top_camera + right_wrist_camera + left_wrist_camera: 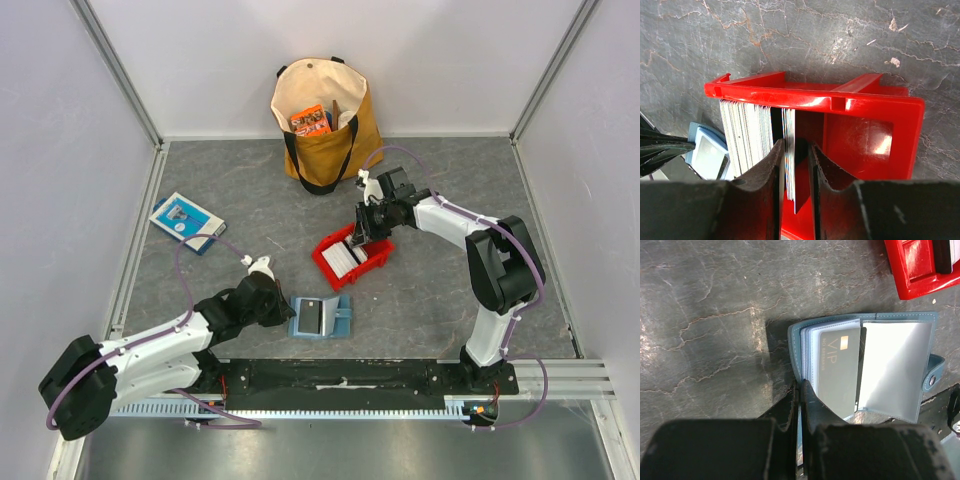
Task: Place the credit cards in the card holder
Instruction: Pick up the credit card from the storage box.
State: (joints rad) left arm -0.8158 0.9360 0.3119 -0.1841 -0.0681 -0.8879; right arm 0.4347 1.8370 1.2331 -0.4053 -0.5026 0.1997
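The right gripper is reaching down into the red bin. Its jaws are standing apart around a thin slice of credit cards. That slice is sitting a little apart from the main stack, which is leaning at the gripper's 9 o'clock. One finger is lying against the slice, but a dark gap is showing on the other side, so nothing is being pinched yet.

The left gripper is pressing together on the near edge of the card holder, with a teal strip showing between its fingers. The holder is lying open on the grey table. A clear pocket is facing up, and a dark card marked VIP is already sitting in a sleeve. Seen from above, the bin is lying at about 1 o'clock from the holder and near it. A tan tote bag is standing at 12 o'clock against the back wall, and a blue-and-white box is lying at 10 o'clock.

The step in hand is likely the pick of the next card from the bin while the other arm is steadying the holder. The next move is probably calling for a firm pinch on that slice alone. After that would come a straight lift clear of the bin wall, then a carry toward 7 o'clock to the open pocket. The slice may be holding more than one card, so a double pick is a risk. The card will also need to meet the sleeve mouth edge-on.
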